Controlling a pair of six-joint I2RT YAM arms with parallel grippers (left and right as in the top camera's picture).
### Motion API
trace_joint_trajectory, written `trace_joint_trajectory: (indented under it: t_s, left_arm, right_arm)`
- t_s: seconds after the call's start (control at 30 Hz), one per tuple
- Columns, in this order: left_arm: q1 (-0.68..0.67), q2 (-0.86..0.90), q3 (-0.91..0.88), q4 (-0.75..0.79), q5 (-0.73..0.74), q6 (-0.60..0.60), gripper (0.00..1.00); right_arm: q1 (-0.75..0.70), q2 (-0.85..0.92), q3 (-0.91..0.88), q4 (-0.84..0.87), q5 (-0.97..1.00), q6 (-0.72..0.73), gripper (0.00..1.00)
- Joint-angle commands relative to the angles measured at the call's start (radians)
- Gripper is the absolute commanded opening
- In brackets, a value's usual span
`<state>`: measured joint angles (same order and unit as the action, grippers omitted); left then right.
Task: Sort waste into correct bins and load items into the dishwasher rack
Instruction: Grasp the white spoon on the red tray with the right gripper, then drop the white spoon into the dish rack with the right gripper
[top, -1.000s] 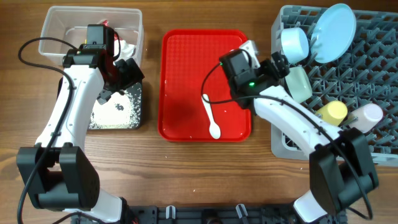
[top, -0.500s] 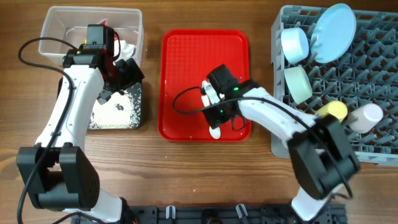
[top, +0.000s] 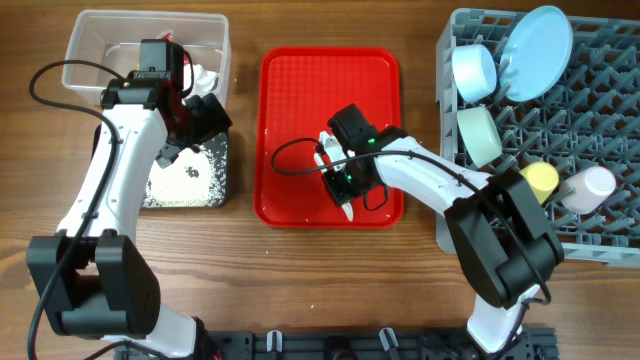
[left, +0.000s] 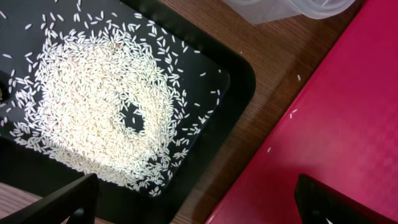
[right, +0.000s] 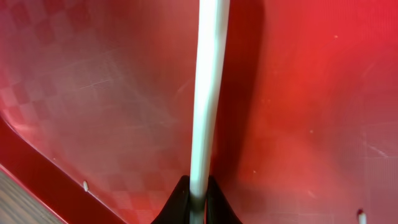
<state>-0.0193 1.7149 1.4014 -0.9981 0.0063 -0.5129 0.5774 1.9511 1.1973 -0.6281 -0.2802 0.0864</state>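
The white spoon lies on the flat red tray. My right gripper is low over it and shut on its handle. In the right wrist view the handle runs straight up from between the closed black fingertips. My left gripper hangs open and holds nothing, between the clear tub and the black tray. In the left wrist view white rice grains lie spread in the black tray. A crumpled white tissue shows in the tub.
The grey dishwasher rack at the right holds a light blue plate, two pale bowls, a yellow cup and a pink cup. Bare wood lies along the front.
My right gripper has moved left from beside the rack down onto the red tray and closed on the spoon's handle. The left arm has stayed still.
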Motion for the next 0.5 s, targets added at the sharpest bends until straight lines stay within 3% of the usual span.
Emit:
trace_joint_trajectory:
  t_s: [0.0, 0.13, 0.23, 0.33, 0.47]
  left_arm:
    - [0.005, -0.002, -0.002, 0.0, 0.005, 0.012, 1.0]
    - [0.005, -0.002, -0.002, 0.0, 0.005, 0.012, 1.0]
    - [0.005, -0.002, -0.002, 0.0, 0.005, 0.012, 1.0]
    - [0.005, -0.002, -0.002, 0.0, 0.005, 0.012, 1.0]
    - [0.005, -0.002, -0.002, 0.0, 0.005, 0.012, 1.0]
  right_arm:
    - [0.004, 0.058, -0.026, 0.0, -0.009, 0.002, 0.04]
    - [-0.055, -0.067, 0.033, -0.021, -0.009, 0.003, 0.04]
    - [-0.225, -0.324, 0.049, -0.001, -0.008, 0.01, 0.04]
    - [-0.474, -0.524, 0.049, -0.003, 0.003, 0.051, 0.04]
    - [-0.863, -0.591, 0.042, 0.006, 0.03, 0.298, 0.04]
